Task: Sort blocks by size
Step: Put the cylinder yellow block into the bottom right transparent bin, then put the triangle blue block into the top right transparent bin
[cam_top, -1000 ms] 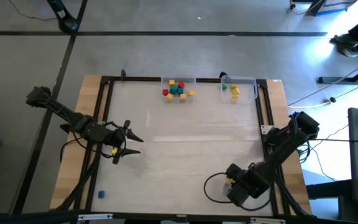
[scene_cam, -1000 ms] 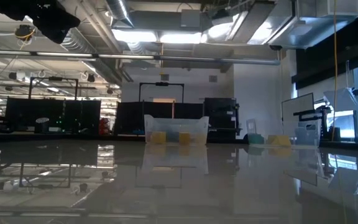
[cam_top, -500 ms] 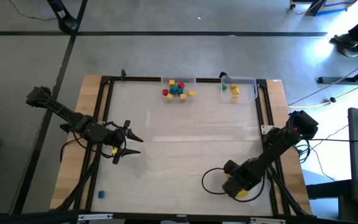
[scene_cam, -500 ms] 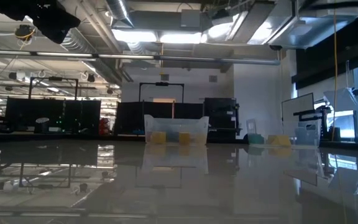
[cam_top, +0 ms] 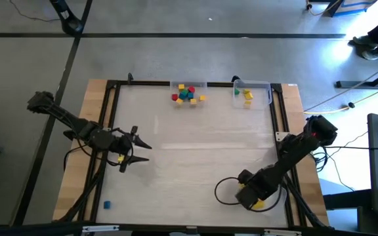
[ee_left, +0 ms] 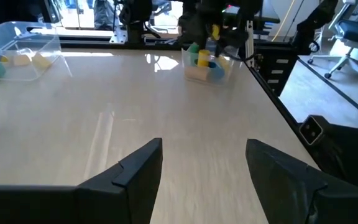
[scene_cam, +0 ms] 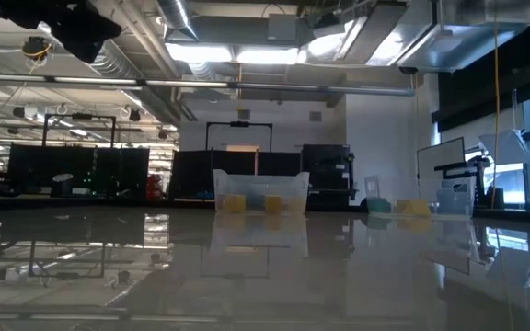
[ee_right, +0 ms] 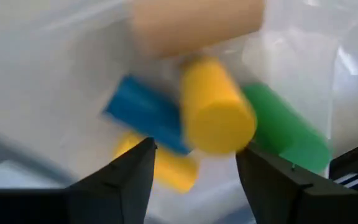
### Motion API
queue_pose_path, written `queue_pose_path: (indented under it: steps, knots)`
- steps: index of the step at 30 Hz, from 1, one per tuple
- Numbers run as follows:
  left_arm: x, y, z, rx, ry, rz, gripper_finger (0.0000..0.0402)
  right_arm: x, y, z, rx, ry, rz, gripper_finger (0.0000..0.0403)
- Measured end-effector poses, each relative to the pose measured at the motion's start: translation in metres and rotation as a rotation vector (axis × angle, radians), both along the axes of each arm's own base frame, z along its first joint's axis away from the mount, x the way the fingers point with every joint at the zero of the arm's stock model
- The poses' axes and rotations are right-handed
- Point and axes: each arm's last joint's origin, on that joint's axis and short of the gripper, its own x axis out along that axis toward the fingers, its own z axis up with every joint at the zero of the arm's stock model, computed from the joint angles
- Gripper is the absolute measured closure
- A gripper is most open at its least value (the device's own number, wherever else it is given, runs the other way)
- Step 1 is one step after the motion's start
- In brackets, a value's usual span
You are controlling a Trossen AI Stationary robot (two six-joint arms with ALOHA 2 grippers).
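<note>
1. Right end effector (cam_top: 251, 198) sits at the counter's near right corner, over a clear tray (ee_right: 303, 56) holding pieces: a yellow cylinder (ee_right: 219, 115), a blue block (ee_right: 145, 115), a green block (ee_right: 284, 127), a tan cylinder (ee_right: 194, 22) and a second yellow piece (ee_right: 166, 168).
2. Its fingers are spread with nothing between them; the yellow cylinder lies just ahead of them, inside the tray.
3. Left end effector (cam_top: 131, 149) hangs over the left side of the counter (cam_top: 195, 170), fingers spread, holding nothing.
4. Far edge, middle: a tray (cam_top: 188, 86) with a cluster of small blocks (cam_top: 188, 94) in red, yellow, blue and green.
5. Far edge, right: another tray (cam_top: 253, 85) with a few yellow and green blocks (cam_top: 247, 96).
6. One blue block (cam_top: 107, 204) lies loose near the counter's near left corner, outside any tray.
7. Judgement: sorting is mostly done, with three groups in trays. The stray blue block looks like what is left; whether the far trays are correctly sized cannot be told.
</note>
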Motion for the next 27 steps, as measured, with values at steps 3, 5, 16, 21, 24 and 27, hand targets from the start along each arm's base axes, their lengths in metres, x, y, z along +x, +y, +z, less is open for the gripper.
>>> queue_pose_path:
  steps: [3,5,16,21,24,27]
  knots:
    - [0.001,0.001,0.001,0.019,-0.011,0.002,0.0183,0.003,0.003,0.022,0.04,-0.049,0.005,0.0172]
    - [0.001,0.001,0.003,0.035,-0.034,-0.005,0.0183,0.005,0.004,0.04,0.055,-0.09,0.023,0.0167]
    - [0.014,-0.005,0.048,0.313,-0.243,-0.045,0.0183,0.034,-0.012,0.121,-0.426,-0.711,0.201,0.0164]
    - [0.027,-0.015,0.054,0.388,-0.006,0.032,0.0183,0.061,-0.021,0.118,-0.784,-0.942,0.357,0.0164]
    - [0.031,-0.026,0.052,0.391,0.183,0.032,0.0183,0.075,-0.031,0.108,-0.849,-0.954,0.43,0.0164]
    - [0.032,-0.041,0.05,0.341,0.329,0.036,0.0183,0.084,-0.042,0.093,-0.859,-0.94,0.468,0.0164]
